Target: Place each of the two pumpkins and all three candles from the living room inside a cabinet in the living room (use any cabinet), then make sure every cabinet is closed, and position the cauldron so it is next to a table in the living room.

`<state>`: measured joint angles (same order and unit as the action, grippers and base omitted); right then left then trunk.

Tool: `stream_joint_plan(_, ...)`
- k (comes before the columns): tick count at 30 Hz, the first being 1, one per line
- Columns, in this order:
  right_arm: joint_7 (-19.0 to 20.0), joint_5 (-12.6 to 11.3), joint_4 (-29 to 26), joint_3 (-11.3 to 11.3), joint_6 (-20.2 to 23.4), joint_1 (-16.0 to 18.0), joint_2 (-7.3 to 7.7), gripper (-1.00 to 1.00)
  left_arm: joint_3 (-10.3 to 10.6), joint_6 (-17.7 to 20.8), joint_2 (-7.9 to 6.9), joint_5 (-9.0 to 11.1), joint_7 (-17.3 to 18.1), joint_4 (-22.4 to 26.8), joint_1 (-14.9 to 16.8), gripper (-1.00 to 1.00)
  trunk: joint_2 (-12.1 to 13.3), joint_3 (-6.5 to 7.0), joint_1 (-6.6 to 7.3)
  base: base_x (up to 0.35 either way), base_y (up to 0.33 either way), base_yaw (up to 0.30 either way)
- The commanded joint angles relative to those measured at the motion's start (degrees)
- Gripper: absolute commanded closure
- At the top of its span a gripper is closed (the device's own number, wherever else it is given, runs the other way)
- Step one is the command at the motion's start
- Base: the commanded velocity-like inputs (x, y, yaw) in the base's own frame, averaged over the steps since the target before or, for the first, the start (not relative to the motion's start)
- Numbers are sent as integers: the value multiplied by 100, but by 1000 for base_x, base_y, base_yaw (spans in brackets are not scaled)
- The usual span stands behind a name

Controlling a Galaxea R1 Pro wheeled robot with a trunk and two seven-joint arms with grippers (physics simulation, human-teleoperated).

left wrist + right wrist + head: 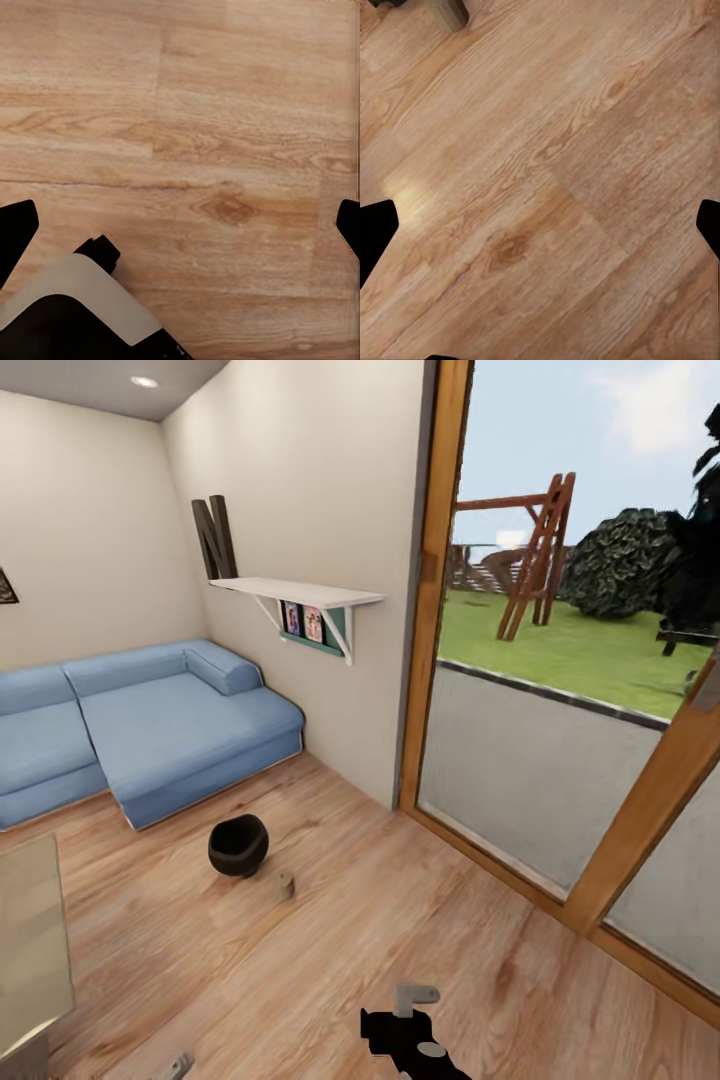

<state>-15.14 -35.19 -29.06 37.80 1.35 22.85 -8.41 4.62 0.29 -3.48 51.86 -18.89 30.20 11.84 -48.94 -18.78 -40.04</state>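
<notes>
Cauldron (238, 845) on open floor (330, 960), candle (286, 884) just beside.

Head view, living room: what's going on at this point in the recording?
Nothing is being handled right now. The cauldron sits upright on the wooden floor in front of the blue sofa, with one candle standing close beside it, apparently not touching. A corner of the glass table shows at the left edge, apart from the cauldron. Both wrist views look down at bare floorboards, and the left gripper and right gripper have their fingers spread wide with nothing between them.
</notes>
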Motion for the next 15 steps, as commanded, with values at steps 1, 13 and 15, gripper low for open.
stream_joint_plan(1, -51, -37, -12, 43, 14, 7, 6, -100, 48, 3, -8, 33, -54, 13, 3, -100, -5, -7, -2, 164, -293, 247)
stream_joint_plan(13, -51, -34, -12, 43, 14, 6, -1, -100, 48, -2, -13, 35, -54, 12, 3, -100, -5, -7, -2, 248, -205, 267)
stream_joint_plan(15, -51, -33, -12, 43, 14, 5, 0, -100, 48, -2, -13, 35, -54, 12, 3, -100, -5, -7, -2, 330, -34, 271)
